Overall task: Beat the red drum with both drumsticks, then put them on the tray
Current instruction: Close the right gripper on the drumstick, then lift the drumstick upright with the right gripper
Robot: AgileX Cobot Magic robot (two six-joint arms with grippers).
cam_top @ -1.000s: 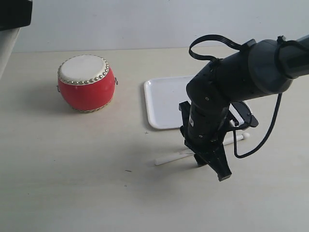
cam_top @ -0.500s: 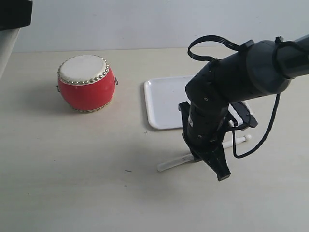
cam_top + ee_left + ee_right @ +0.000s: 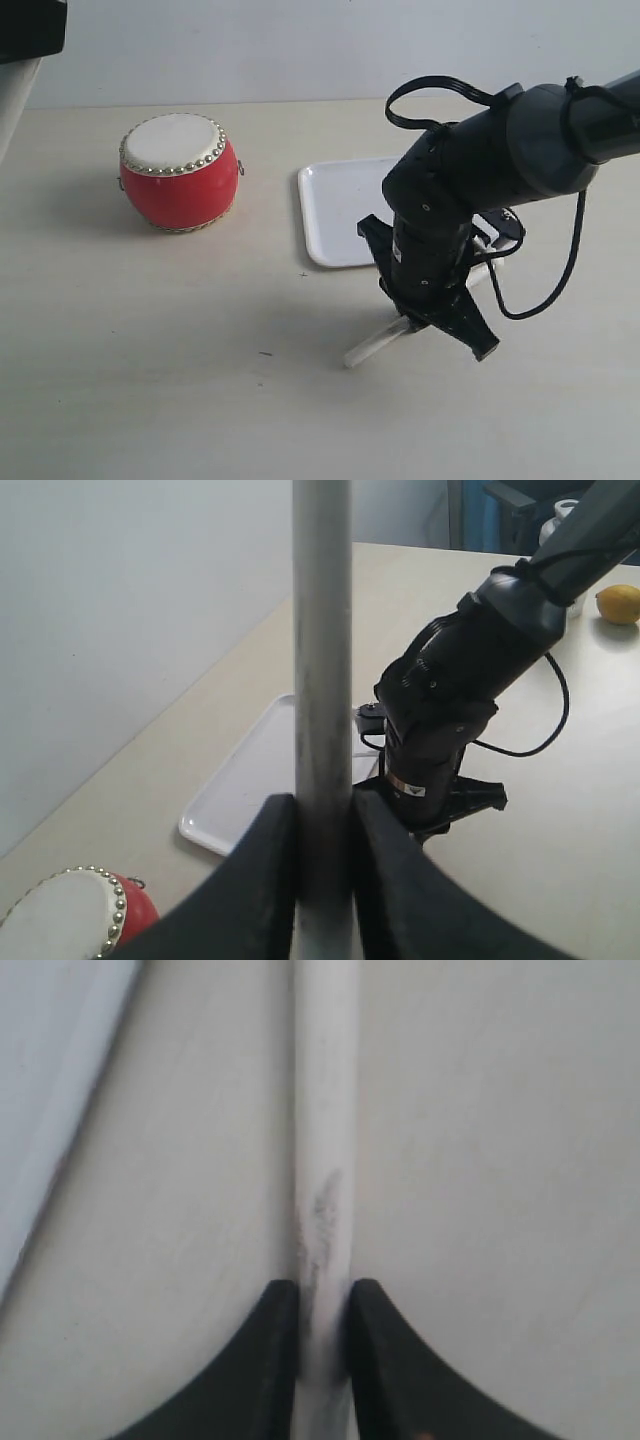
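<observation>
Right pincer (image 3: 322, 1310): clenched on a drumstick (image 3: 323, 1110) near the tray (image 3: 330, 205).
Left pincer (image 3: 322, 825): I grip the second drumstick (image 3: 322, 630), ready for the red drum (image 3: 180, 195).

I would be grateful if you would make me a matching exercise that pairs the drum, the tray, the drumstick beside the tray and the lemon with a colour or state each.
Things:
1. red drum
2. tray
3. drumstick
4. lemon

Descriptions:
A. yellow and rounded
B. clamped in the right end effector
C. cream top ringed with studs
D. white and flat, with a low rim

Pairs: 1-C, 2-D, 3-B, 4-A
</observation>
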